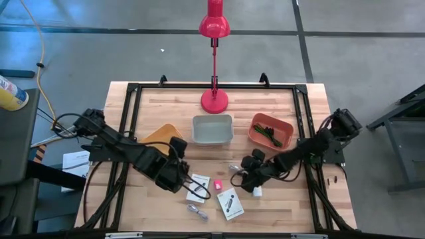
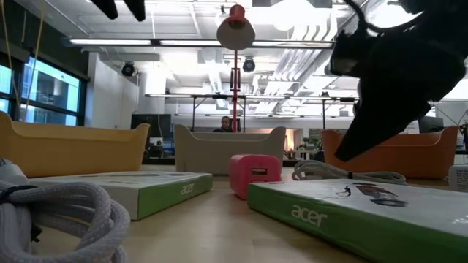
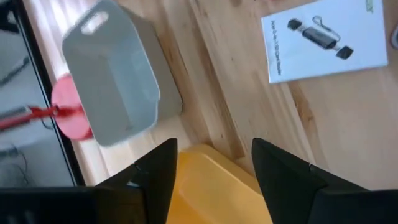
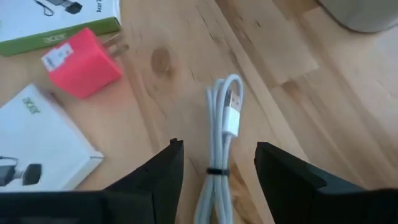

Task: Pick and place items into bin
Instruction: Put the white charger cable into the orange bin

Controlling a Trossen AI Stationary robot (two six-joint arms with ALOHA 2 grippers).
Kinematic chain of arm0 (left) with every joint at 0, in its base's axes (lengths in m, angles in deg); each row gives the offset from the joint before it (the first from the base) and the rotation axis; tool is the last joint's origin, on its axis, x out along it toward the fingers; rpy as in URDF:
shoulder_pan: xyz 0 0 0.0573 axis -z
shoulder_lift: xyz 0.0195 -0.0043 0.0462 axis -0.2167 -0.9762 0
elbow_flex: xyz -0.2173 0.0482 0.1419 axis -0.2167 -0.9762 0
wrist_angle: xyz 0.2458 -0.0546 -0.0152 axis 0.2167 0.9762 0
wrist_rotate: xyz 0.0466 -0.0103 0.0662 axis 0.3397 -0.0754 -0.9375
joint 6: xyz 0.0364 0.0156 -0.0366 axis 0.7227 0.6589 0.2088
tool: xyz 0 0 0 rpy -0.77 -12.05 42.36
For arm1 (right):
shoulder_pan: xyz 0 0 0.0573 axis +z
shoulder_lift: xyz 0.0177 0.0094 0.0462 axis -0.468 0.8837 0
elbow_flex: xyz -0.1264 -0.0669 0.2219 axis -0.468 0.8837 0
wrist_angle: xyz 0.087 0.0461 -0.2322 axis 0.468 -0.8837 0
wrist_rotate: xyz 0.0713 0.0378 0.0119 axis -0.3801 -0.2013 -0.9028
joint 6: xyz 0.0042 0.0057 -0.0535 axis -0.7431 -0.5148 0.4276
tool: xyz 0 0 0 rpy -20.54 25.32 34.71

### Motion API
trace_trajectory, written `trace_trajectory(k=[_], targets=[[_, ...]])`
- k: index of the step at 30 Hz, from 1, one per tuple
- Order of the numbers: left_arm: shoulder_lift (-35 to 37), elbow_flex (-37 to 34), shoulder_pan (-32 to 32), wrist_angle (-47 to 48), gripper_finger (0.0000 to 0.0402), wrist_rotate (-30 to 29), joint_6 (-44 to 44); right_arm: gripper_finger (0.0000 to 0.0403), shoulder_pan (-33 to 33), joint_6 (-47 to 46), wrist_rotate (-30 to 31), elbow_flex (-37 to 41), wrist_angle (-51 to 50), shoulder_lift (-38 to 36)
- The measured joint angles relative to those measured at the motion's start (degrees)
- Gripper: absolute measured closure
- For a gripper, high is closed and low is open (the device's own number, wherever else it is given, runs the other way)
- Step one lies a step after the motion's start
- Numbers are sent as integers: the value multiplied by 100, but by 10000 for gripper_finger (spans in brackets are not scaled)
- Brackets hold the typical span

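Right wrist view pretty much tells it: the right pincer [image 4: 214,165] sits open right over the bundled white cable [image 4: 222,140] lying on the worktop [image 4: 298,106], near the pink charger [image 4: 81,61]. Looks like the approach-to-grab step; next it needs to drop and close on the bundle. The right arm reaches low toward the middle. The left pincer [image 3: 211,165], open too, hangs above the yellow bin [image 3: 214,190].
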Motion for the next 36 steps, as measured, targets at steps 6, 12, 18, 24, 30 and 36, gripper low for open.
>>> trace_trajectory(k=[6,12,18,24,30,36], targets=[[117,-151,158,153,213,15,-469,233,-257,188,-145,0,16,16],[135,-149,214,170,212,-78,-597,250,-513,558,-644,0,175,48],[135,-149,210,211,220,-195,-612,260,-529,801,-833,0,244,48],[135,-149,197,226,218,-438,-614,261,-548,1035,-1016,0,249,81],[133,-149,199,226,224,-534,-614,261,-599,852,-1119,0,477,447],[133,-149,199,259,223,-540,-614,268,-595,403,-775,-11,598,566]])
